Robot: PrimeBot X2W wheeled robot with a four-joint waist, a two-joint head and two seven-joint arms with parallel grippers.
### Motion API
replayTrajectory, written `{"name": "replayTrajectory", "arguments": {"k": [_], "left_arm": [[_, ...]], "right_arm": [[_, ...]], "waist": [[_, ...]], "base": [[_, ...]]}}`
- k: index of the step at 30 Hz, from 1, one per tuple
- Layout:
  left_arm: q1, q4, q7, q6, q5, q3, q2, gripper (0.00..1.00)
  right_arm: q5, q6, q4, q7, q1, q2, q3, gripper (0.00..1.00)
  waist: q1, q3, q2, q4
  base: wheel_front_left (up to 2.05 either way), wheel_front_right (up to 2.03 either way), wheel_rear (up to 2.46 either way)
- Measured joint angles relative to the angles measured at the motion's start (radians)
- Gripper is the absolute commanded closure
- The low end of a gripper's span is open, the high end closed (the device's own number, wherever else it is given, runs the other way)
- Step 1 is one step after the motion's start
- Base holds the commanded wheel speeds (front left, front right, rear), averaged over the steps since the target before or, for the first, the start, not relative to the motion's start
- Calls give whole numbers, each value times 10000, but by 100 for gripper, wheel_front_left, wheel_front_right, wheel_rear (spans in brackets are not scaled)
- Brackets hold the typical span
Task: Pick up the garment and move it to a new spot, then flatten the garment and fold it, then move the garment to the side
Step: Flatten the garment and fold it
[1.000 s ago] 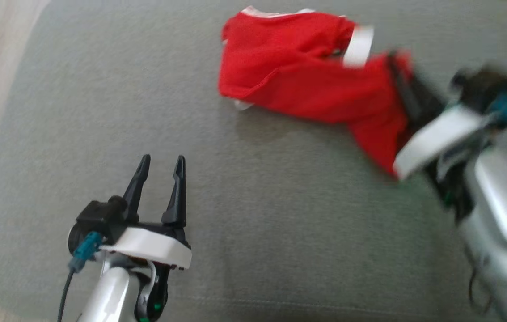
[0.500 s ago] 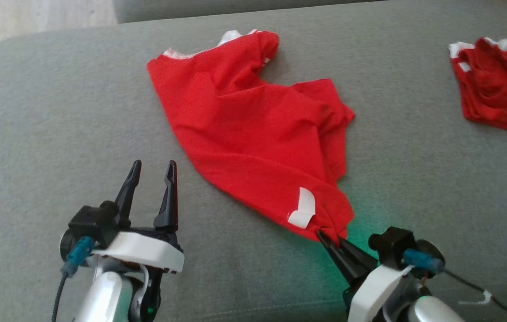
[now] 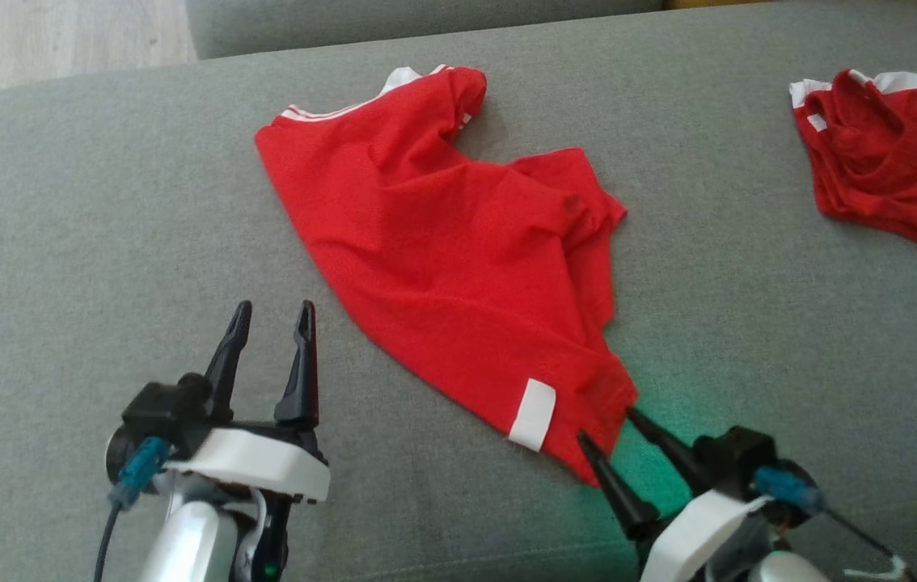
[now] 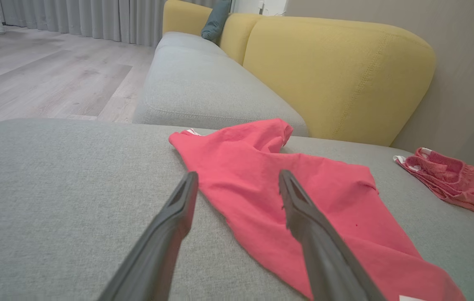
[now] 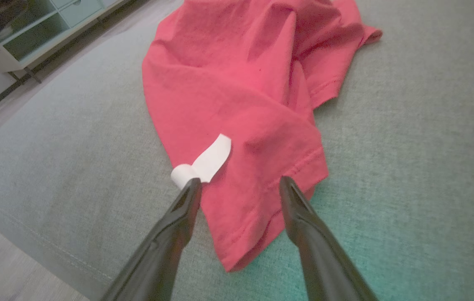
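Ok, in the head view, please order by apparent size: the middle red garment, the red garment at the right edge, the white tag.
Largest: middle red garment.
Then: red garment at the right edge, cut by the frame, so full size unsure.
Smallest: white tag.

Soft, even daylight fills all three views, leaving only faint shadows under the red garment [image 3: 458, 267] on the grey sofa [image 3: 62, 242]. A green glow tints the fabric at the lower right of the head view, beside the right pincer [image 3: 608, 425]. The wrist views wash red toward pink and curve lines near their edges.
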Motion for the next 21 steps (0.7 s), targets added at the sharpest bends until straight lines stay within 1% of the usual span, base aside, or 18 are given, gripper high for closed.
{"name": "replayTrajectory", "arguments": {"k": [5, 10, 13, 16, 21], "left_arm": [[50, -21, 0, 0, -31, 6, 19, 0], [41, -46, 0, 0, -31, -4, 27, 0], [27, -84, 0, 0, -31, -12, 29, 0], [8, -117, 0, 2, -31, -19, 25, 0], [-42, -136, 0, 0, -31, -63, 4, 0]], "right_arm": [[-119, 0, -1080, 21, 47, -13, -932, 0], [-694, 0, -1218, 268, -350, 38, -2197, 0], [-918, 0, -784, 464, -758, 314, -2650, 0], [-988, 0, 42, 652, -1224, 589, -3010, 0], [-1304, 0, 1705, 771, -2286, 660, -3524, 0]], "waist": [[0, -23, 0, 175], [0, 30, 0, 426], [0, 101, 0, 637], [0, 209, 0, 886], [0, 465, 0, 1365]], "base": [[0, 0, 0], [0, 0, 0], [0, 0, 0], [0, 0, 0], [0, 0, 0]]}}
